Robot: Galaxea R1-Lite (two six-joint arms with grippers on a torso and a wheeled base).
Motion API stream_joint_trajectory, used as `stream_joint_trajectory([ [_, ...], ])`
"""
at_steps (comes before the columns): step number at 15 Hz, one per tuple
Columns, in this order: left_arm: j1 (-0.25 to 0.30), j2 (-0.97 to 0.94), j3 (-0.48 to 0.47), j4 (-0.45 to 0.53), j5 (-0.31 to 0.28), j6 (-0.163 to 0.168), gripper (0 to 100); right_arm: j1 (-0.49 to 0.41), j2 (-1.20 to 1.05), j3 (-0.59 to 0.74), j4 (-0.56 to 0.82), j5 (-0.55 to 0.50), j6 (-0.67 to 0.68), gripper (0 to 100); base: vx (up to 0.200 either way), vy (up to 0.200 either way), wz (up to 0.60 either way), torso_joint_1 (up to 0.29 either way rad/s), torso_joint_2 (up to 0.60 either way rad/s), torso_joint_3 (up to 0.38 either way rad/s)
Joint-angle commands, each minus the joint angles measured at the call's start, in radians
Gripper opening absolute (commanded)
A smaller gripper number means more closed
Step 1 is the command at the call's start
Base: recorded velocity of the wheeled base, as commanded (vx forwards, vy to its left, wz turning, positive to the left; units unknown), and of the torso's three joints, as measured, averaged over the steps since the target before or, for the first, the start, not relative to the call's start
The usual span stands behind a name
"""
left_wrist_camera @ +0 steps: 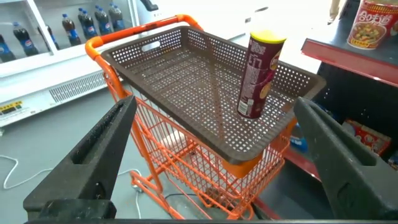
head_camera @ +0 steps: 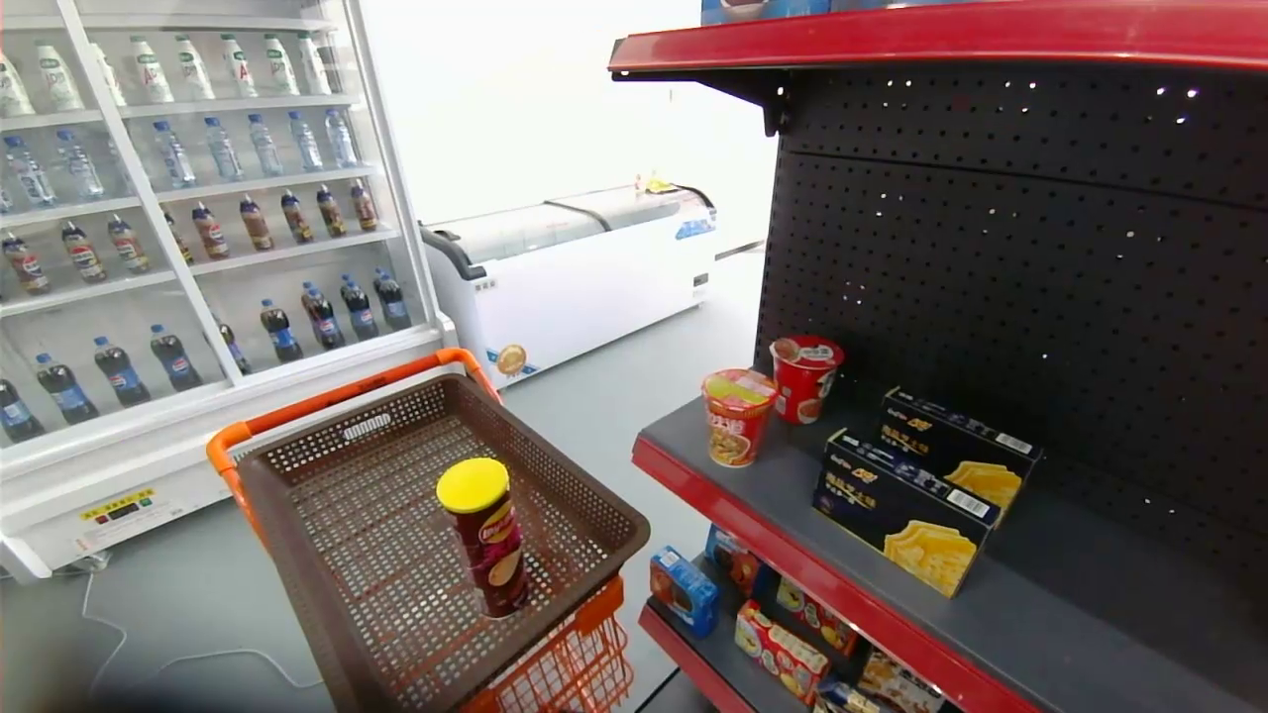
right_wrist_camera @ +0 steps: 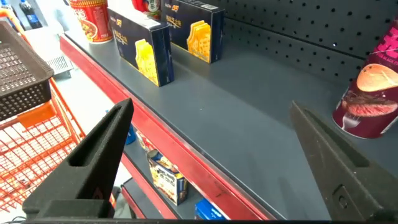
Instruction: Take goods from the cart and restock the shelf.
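Perforated matt plastic basket, orange metal-wire cart, glossy chip can, smooth matt shelf

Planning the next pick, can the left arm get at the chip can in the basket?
Probably yes: the left gripper is open and faces the chip can, which stands upright alone in the basket, nothing between.

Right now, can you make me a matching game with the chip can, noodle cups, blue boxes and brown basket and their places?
Things:
1. chip can
2. noodle cups
3. blue boxes
4. brown basket

Places:
A. on top of the orange cart
B. on the shelf, at the end nearest the cart
C. standing inside the basket
D. on the shelf, past the cups, farther from the cart

Pairs: 1-C, 2-B, 3-D, 4-A.
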Motion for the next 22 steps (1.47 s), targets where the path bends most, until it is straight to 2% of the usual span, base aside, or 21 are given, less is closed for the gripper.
stream_joint_trajectory([
  [1,0.0,0.001,0.0,0.0,0.0,0.0,100,0.0,0.001,0.0,0.0,0.0,-0.001,100,0.0,0.0,0.0,0.0,0.0,0.0],
  [8,0.0,0.001,0.0,0.002,0.002,-0.002,100,0.0,0.001,0.0,0.0,0.0,0.001,100,0.0,0.0,0.0,0.0,0.0,0.0],
  [10,-0.005,0.029,-0.003,0.006,-0.006,0.007,100,0.0,0.001,0.0,0.0,0.0,0.001,100,0.0,0.0,0.0,0.0,0.0,0.0],
  [11,-0.003,0.024,-0.001,0.003,-0.018,0.034,100,0.0,0.001,0.0,0.0,0.0,0.001,100,0.0,0.0,0.0,0.0,0.0,0.0],
  [12,-0.002,0.017,0.0,0.002,-0.049,0.08,100,0.0,0.001,0.0,0.0,0.0,0.001,100,0.0,0.0,0.0,0.0,0.0,0.0],
  [13,0.0,0.01,-0.001,0.002,-0.07,0.104,100,0.0,0.001,0.0,0.0,0.0,0.001,100,0.0,0.0,0.0,0.0,0.0,0.0],
  [14,-0.002,0.03,-0.014,0.0,-0.066,0.115,100,0.0,0.001,0.0,0.0,0.0,0.001,100,0.0,0.0,0.0,0.0,0.0,0.0],
  [15,0.003,0.178,-0.187,-0.006,-0.067,0.136,100,-0.001,0.001,0.0,0.0,0.0,0.001,100,0.0,0.0,0.0,0.0,0.0,0.0],
  [16,-0.006,0.343,-0.293,0.006,-0.075,0.127,100,0.0,0.001,0.0,0.0,0.0,-0.001,100,0.0,0.0,0.0,0.0,0.0,0.0],
  [18,-0.04,0.52,-0.365,-0.04,-0.086,0.103,100,0.0,0.001,0.0,0.0,0.0,0.001,100,0.0,0.0,0.0,0.0,0.0,0.0],
  [20,-0.04,0.678,-0.405,-0.023,-0.078,0.109,100,0.0,0.001,0.0,0.0,0.0,-0.001,100,0.0,0.0,0.0,0.0,0.0,0.0],
  [22,-0.045,0.859,-0.432,-0.048,-0.052,0.103,100,0.0,0.001,0.0,0.0,0.0,0.001,100,0.0,0.0,0.0,0.0,0.0,0.0],
])
